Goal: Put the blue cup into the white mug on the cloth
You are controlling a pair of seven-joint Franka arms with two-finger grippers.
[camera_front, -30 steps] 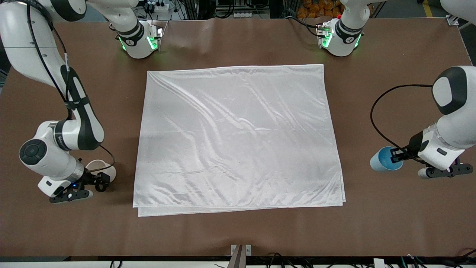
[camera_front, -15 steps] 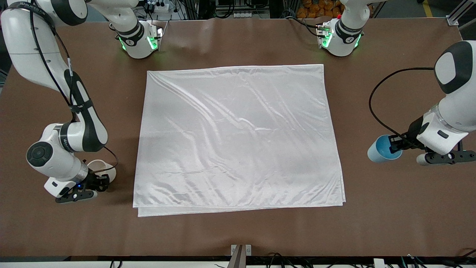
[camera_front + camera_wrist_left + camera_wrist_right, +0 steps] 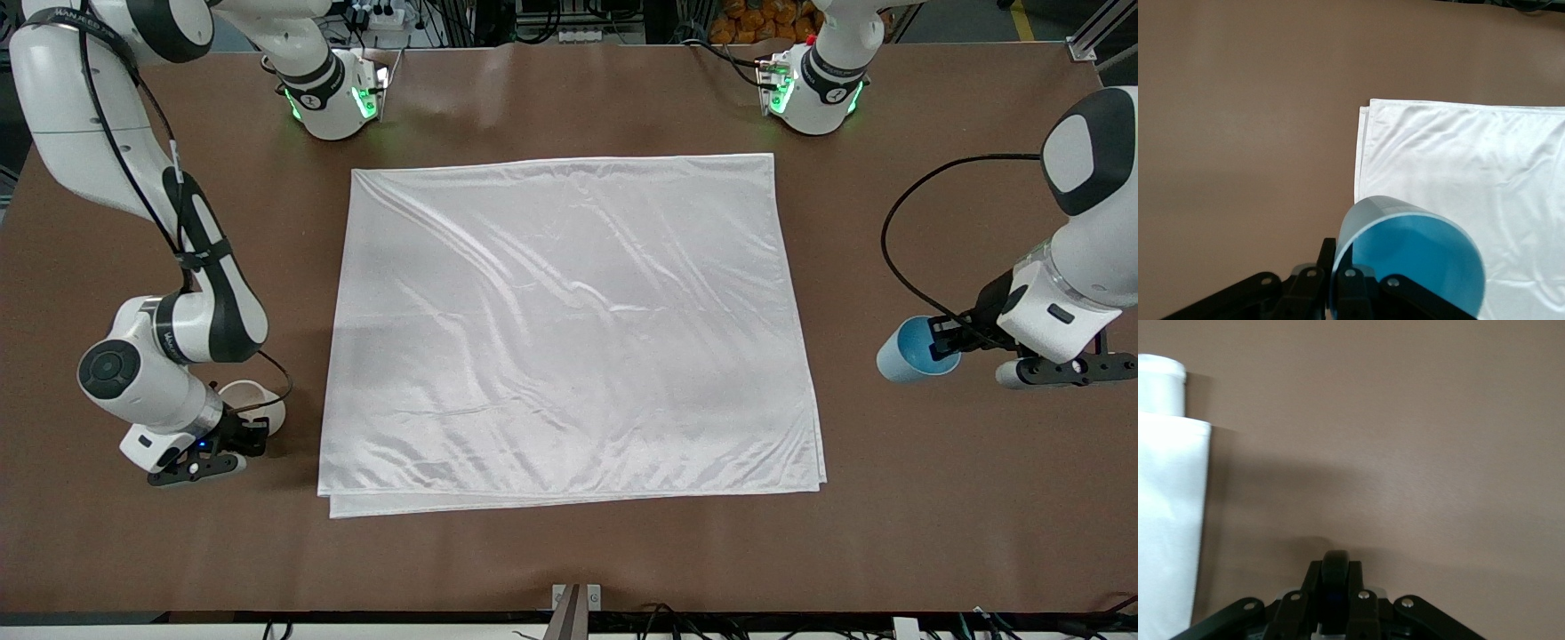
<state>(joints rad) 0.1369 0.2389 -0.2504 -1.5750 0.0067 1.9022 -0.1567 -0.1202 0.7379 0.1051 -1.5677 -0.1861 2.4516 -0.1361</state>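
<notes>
Both cups gripped, neither on cloth (image 3: 569,329) yet. Left gripper (image 3: 944,340) clamps blue cup (image 3: 916,350), frame right; right gripper (image 3: 249,433) pinches white mug (image 3: 253,404), lower left. Placing, nesting remain.

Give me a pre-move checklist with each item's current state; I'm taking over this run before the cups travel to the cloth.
1. Left claw grips the blue cup: ok, shut on its rim.
2. Blue cup off the table: ok, tilted in the air, beside the cloth's edge.
3. Right claw grips the white mug: ok, shut on its black handle.
4. White mug on the cloth: not ok, it is beside the cloth at the right arm's end.
5. Blue cup in the mug: not ok.
</notes>
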